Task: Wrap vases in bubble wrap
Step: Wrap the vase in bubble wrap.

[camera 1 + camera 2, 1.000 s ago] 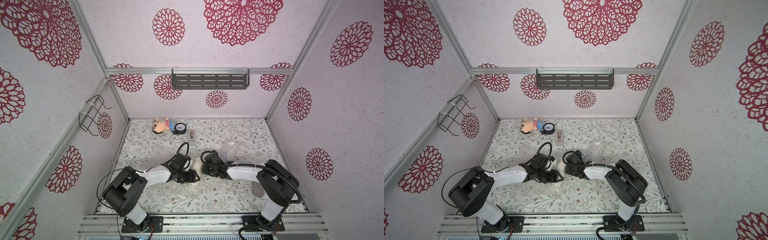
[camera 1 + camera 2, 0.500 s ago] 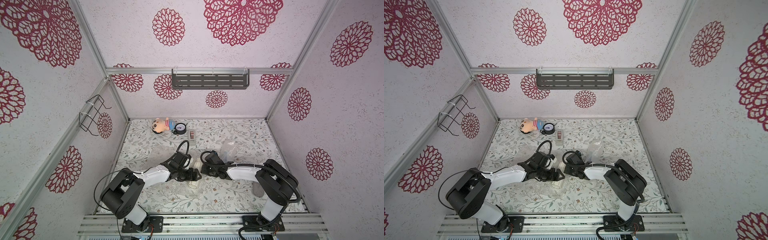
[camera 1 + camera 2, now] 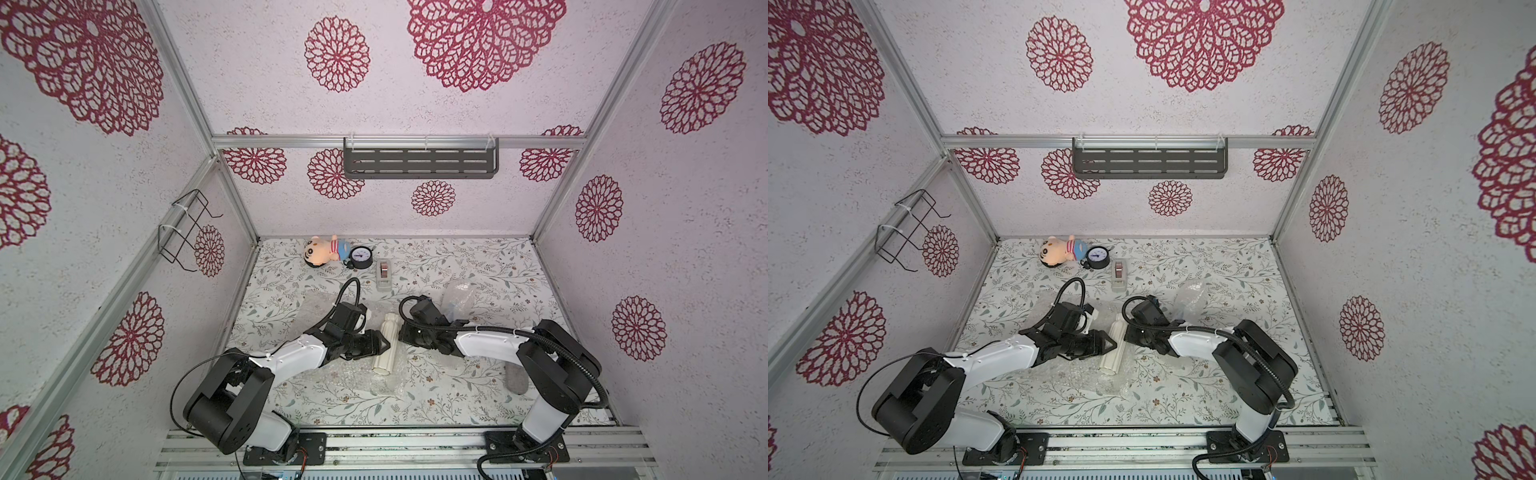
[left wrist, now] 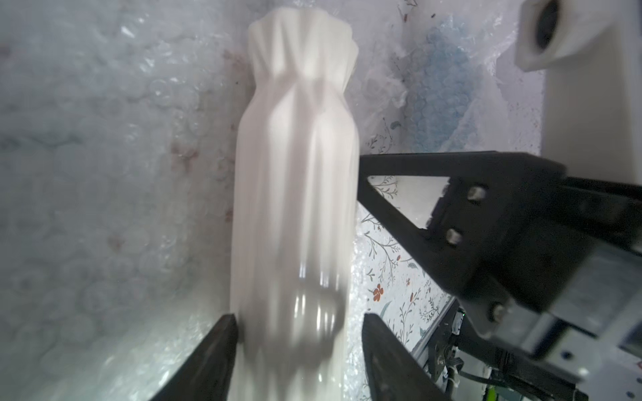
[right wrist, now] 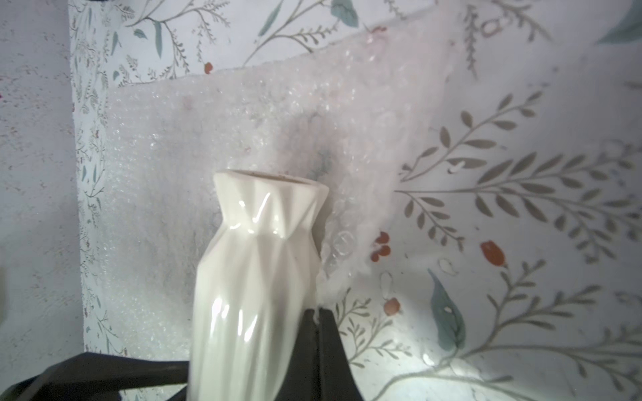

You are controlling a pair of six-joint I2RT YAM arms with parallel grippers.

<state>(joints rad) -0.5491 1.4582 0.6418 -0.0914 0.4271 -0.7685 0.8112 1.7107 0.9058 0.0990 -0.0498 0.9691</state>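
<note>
Plastic bubble wrap (image 5: 208, 121) just pinched in my right fingers (image 5: 318, 330), two o'clock of vase (image 3: 382, 365); left fingers (image 3: 384, 345) straddle it loosely: fold next.

Cream vase (image 3: 1114, 351) flat on bubble wrap (image 3: 1096, 384)

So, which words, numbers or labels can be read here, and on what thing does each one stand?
No text can be read in any view.
Gauge: the dial has marks, too small to read.
Tape dispenser: no readable label.
Doll: no writing seen.
Vase: plain, no writing.
</note>
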